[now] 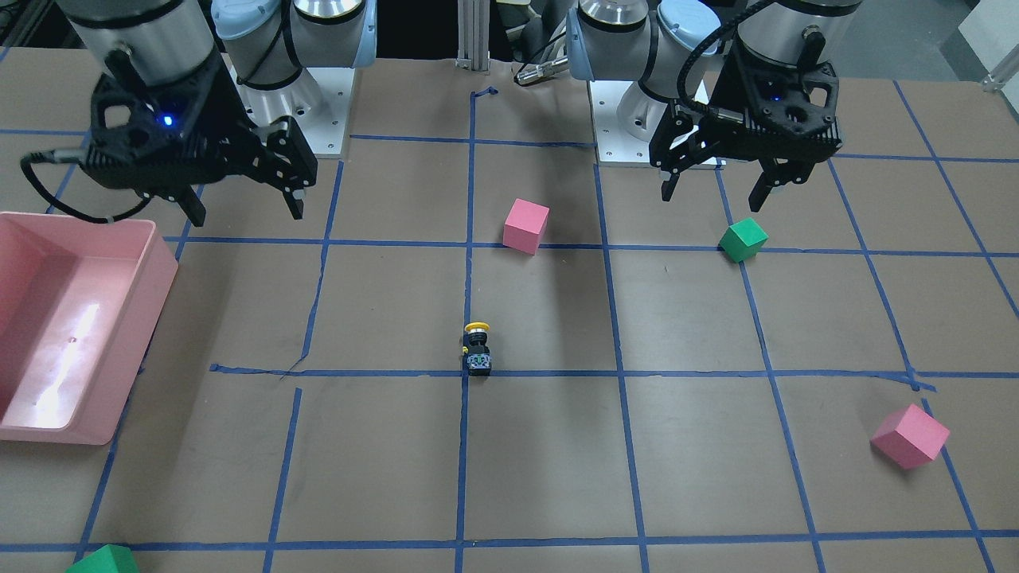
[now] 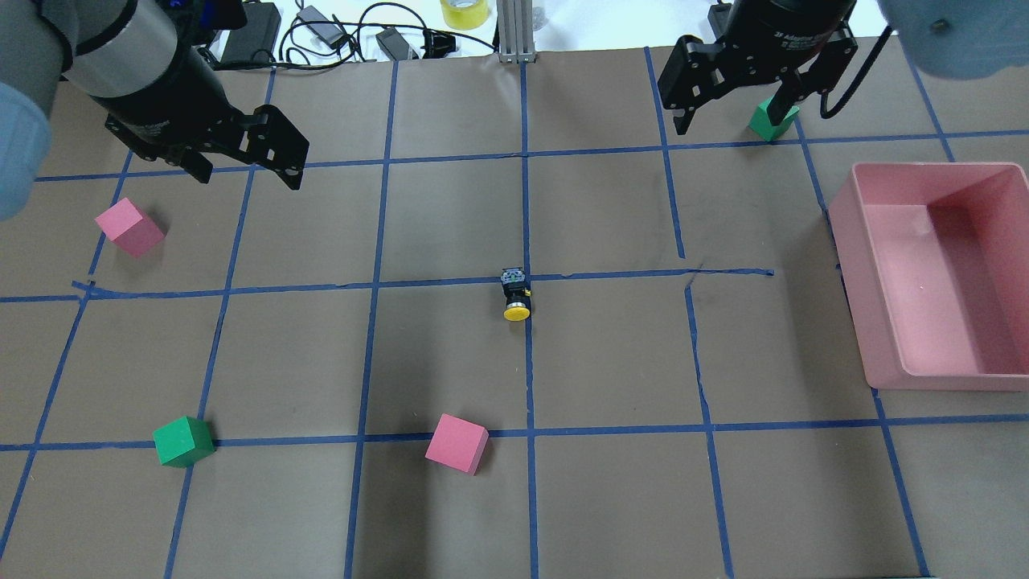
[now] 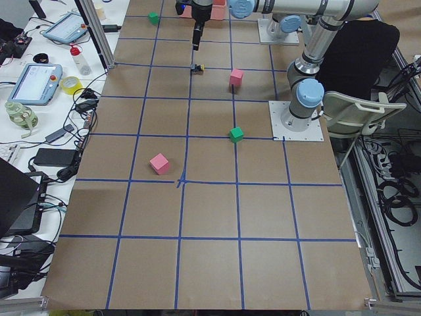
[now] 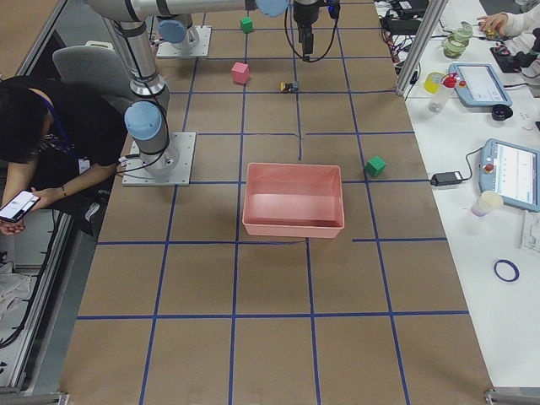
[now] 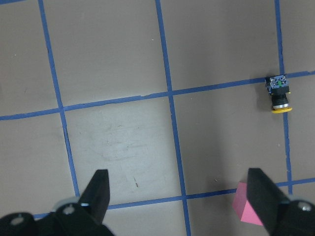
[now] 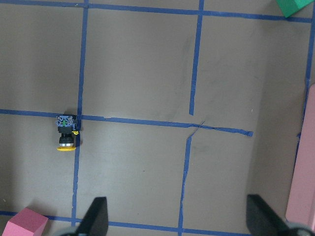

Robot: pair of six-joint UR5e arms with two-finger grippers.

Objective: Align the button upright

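- Brown paper crossed with blue tape [image 1: 716,373] is covering the table [image 1: 382,461] in the front-facing view. The button [image 1: 478,350] is lying on its side at a tape crossing near the middle, with its yellow cap pointing toward the robot's bases and its base block pointing away.
- In that view, the left gripper [image 1: 714,195] is hanging above the table near a green cube [image 1: 743,239], its 2 fingers spread with nothing between them. The right gripper [image 1: 245,208] is hovering beside a pink tray [image 1: 163,270], likewise splayed and empty.
- In the overhead view, the button is sitting between the 2 grippers and well apart from both, with a pink cube [image 2: 457,443] lying nearer the robot.
- In the 2 side views, the button is showing only as a small speck on the far tape lines, and the finger state cannot be told there.
- In the left wrist view, the fingers [image 5: 98,191] are framing bare paper, and the button is resting far off at the upper right.
- In the right wrist view, the fingers are standing wide apart too. The button is lying at centre left on a tape line, with its cap toward the lower edge.
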